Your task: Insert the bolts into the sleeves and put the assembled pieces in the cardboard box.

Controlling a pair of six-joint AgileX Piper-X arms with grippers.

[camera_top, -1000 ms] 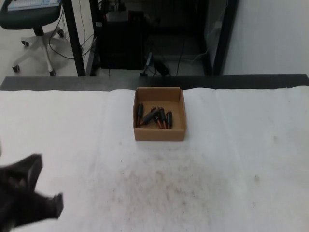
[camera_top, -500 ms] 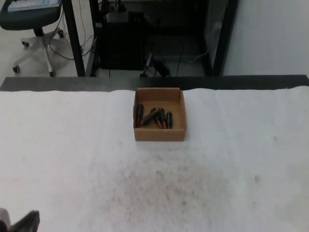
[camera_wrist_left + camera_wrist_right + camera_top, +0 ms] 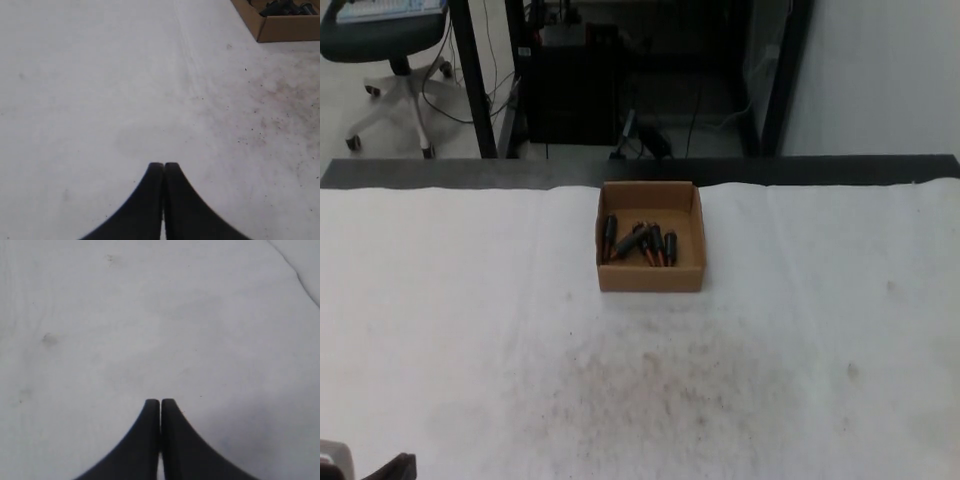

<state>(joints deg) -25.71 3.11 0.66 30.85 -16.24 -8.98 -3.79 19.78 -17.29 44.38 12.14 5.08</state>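
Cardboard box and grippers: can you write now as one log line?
cardboard box: dark pieces inside | left gripper: shut, empty | right gripper: shut, empty | both over white cloth

Matte black jaws on both arms: left fingers (image 3: 145, 205) and right fingers (image 3: 142, 445) curve smoothly, tapering to blunt tips.

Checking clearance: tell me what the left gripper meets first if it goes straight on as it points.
Probably only the white cloth: ahead of the left gripper the way looks free, with the cardboard box off to one side.
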